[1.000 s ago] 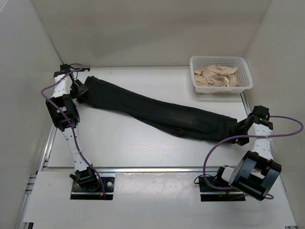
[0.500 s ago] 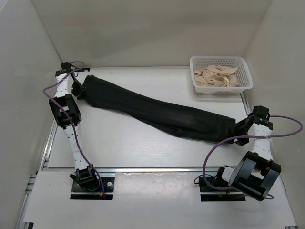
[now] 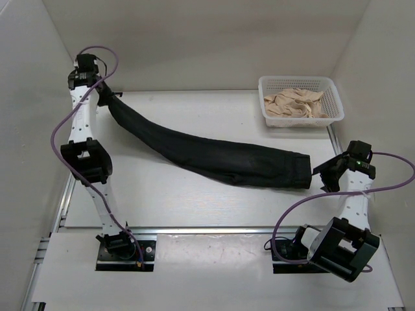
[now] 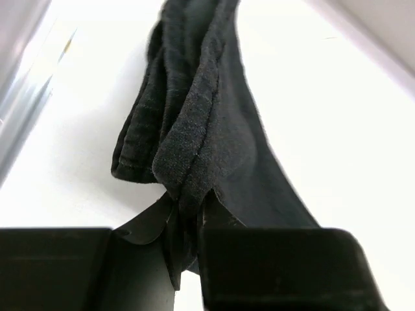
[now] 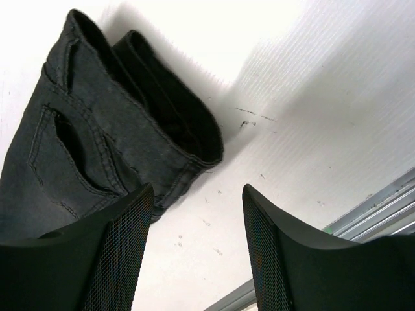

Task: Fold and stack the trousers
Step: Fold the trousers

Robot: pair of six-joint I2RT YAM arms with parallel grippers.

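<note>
The black trousers [image 3: 214, 154] stretch across the table from far left to near right. My left gripper [image 3: 104, 97] is shut on their leg-end hem and holds it raised off the table at the far left; in the left wrist view the bunched fabric [image 4: 194, 142] hangs pinched between the jaws of the left gripper [image 4: 188, 227]. The waistband end [image 5: 155, 139] lies flat near the right. My right gripper [image 3: 324, 173] stands open just beside the waistband; in its own view the right gripper [image 5: 198, 214] has only bare table between its fingers.
A white basket [image 3: 332, 116] holding beige cloth [image 3: 295, 103] stands at the back right. White walls close in on the left, back and right. A metal rail [image 3: 194, 230] runs along the near edge by the arm bases.
My left gripper closed on the leg hem and lifted it up toward the far left corner, dragging the trousers leftward. The waistband slid out of the right gripper, which stayed open.
</note>
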